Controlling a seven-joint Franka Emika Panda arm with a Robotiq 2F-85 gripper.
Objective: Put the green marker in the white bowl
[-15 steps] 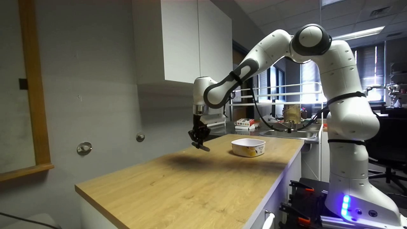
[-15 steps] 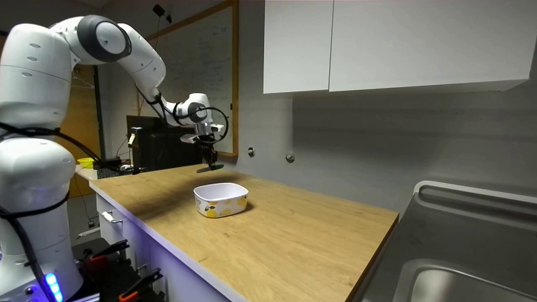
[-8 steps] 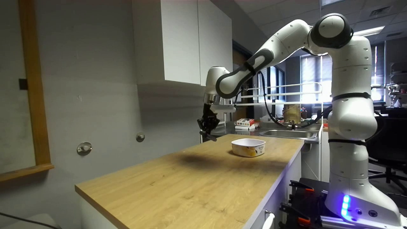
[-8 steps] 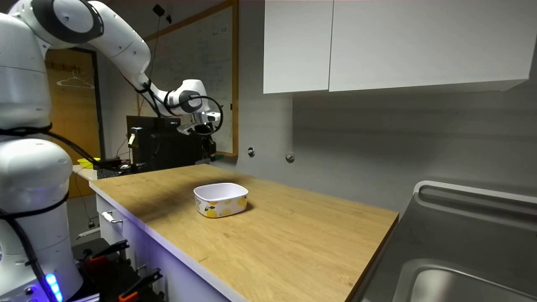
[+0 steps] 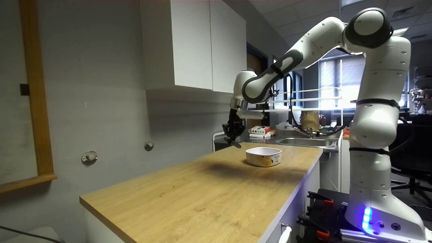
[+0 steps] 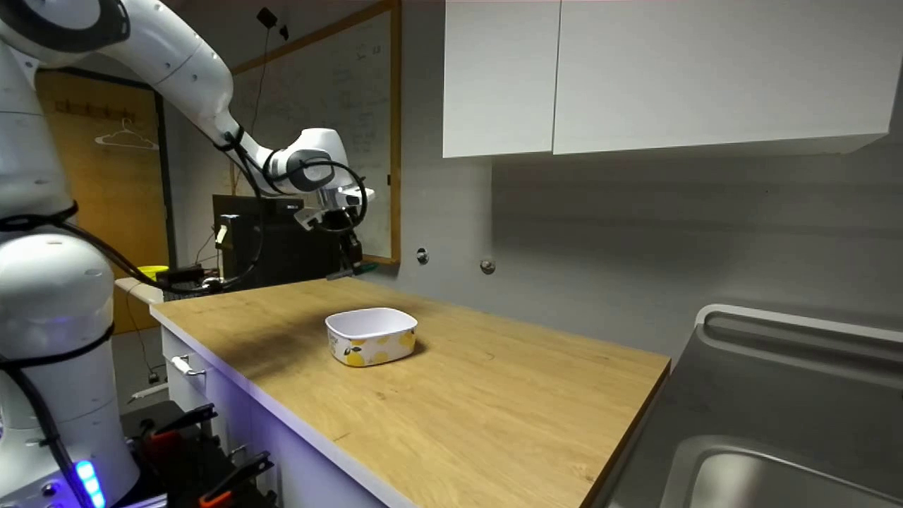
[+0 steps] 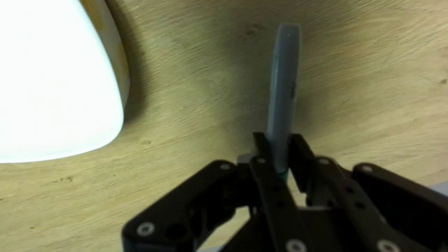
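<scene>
The black two-fingered claw (image 7: 279,143) pinches a thin, stick-shaped green marker (image 7: 285,77) that has a long grey body and a green end; the claw's tips press on both sides, the grey part pokes out past them in the wrist view, and a bit of green peeks out between them; the marker is up in the air above the long, flat, light-brown, wood-patterned worktop (image 6: 494,409); in an exterior view the marker (image 6: 366,269) lines up with the far corner of the worktop. The small, low white bowl (image 6: 374,349), with rounded corners and yellow fruit shapes on its outside, stands upright on the worktop; it sits in from the edges, between the edge along the grey wall (image 6: 635,240) and the edge with a white handle (image 5: 285,235) under it; in the wrist view the bowl is on the left and the marker is near it, with a strip of worktop showing between them. The big white robot arm (image 5: 374,135) stands past the handle edge and bends over the worktop; a shiny grey metal sink (image 6: 741,483) is past one end edge; white cupboards (image 6: 705,77) hang above the wall edge.
</scene>
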